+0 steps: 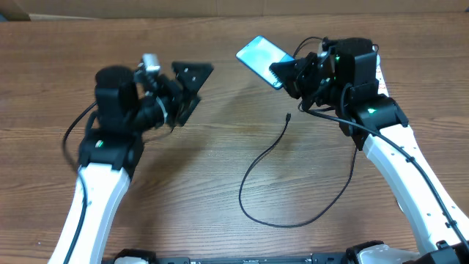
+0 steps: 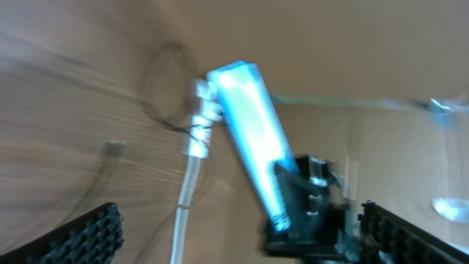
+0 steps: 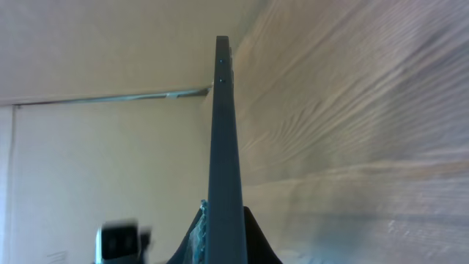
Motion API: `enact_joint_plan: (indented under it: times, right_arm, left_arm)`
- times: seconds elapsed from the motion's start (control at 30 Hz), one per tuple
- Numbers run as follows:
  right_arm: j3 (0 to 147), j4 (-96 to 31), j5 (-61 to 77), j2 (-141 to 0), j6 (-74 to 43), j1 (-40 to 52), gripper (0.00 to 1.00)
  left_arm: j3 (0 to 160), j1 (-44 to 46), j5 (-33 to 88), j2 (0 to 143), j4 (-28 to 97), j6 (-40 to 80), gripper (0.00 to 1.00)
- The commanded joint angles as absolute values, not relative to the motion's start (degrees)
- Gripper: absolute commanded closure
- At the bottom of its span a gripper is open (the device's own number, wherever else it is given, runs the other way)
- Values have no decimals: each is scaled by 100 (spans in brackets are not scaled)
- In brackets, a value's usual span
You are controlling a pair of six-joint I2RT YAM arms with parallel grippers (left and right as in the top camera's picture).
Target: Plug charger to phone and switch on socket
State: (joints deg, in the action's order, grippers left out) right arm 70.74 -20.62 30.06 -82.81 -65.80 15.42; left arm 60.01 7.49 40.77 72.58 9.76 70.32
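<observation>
The phone [image 1: 261, 57], with a bright cyan screen, is held tilted above the table's far side by my right gripper [image 1: 284, 75], which is shut on its lower end. The right wrist view shows the phone edge-on [image 3: 223, 139] between the fingers [image 3: 223, 238]. The left wrist view shows it blurred [image 2: 249, 125]. The charger's black cable [image 1: 253, 165] lies looped on the table, its connector tip [image 1: 289, 116] free below the phone. My left gripper [image 1: 188, 89] is open and empty, left of the phone. The socket [image 1: 379, 73] is mostly hidden behind the right arm.
The wooden table [image 1: 220, 161] spans the view, with a pale wall along its far edge. A white cord [image 2: 192, 176] runs across the table in the blurred left wrist view. The cable's far end passes under the right arm [image 1: 388, 147].
</observation>
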Motion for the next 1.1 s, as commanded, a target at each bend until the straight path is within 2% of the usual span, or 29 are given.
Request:
enact_joint_plan:
  times: [0.0,0.17,0.53,0.73,1.07]
  right_arm:
    - [7236,-1977,3280,-8243,-7131,1649,96]
    - [7236,-1656,3315,-8243,-7566,1811,96]
    - [7236,-1476,3048,-8243,-7828,1865,96]
    - [7236,-1391,2681,-8243,-7970,2165,96]
    - [7236,-1391,2401,-8243,-8082,2377,96]
  left_arm:
    - [6010,937,5559,7926,-436,8182,4]
    - [6010,1227,5531,8565,-1387,8849,4]
    - [6010,1306,5199,8807,-1765,9074,6]
    - [6010,1317,5041,8807,-1802,9636,20]
    - [6010,1304,5041,8807,-1804,9911,33]
